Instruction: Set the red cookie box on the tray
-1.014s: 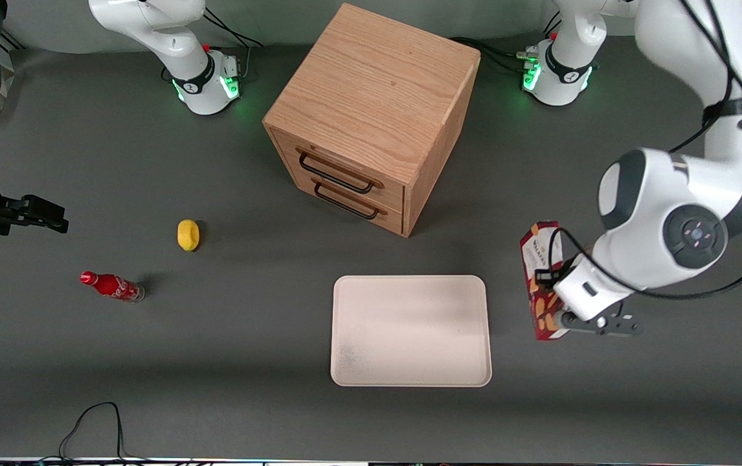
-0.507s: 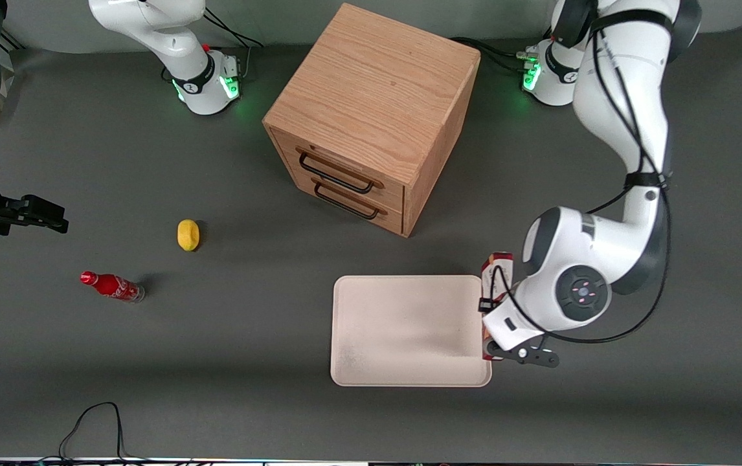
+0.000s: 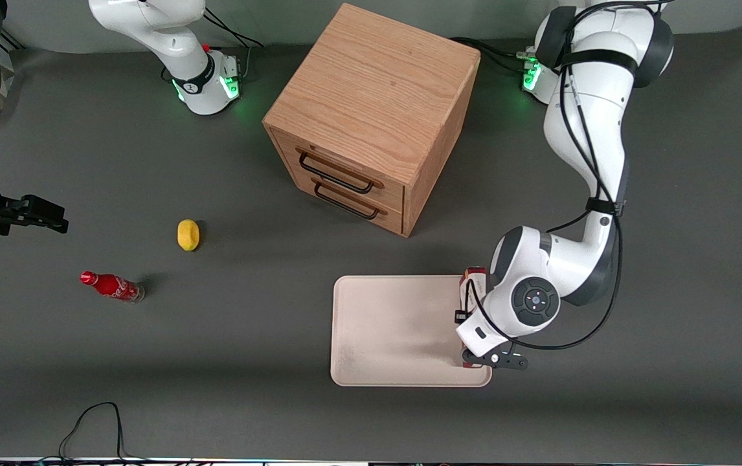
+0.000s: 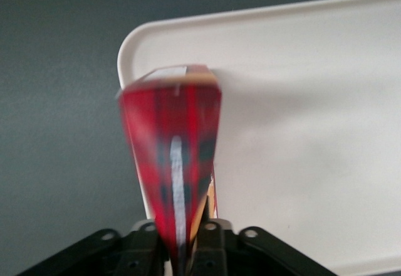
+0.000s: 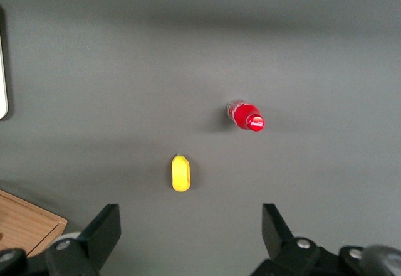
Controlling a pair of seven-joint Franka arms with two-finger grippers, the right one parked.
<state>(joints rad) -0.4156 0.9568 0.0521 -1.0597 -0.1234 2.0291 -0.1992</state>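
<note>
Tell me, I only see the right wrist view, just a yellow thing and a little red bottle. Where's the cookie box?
Observer: The gripper is shut on the red cookie box.
Operator: Is it over the tray?
Observer: Yes, above the tray, at its edge toward the working arm's end.
Operator: Anything big on the table?
Observer: A wooden drawer cabinet, farther from the front camera than the tray.

My arm (image 3: 594,129) is glossy white with dark grey joint bands and a round grey cap at the wrist. Black cables loop along it. My base (image 3: 542,74) glows green. My gripper (image 4: 178,251) is black, with screw holes.
</note>
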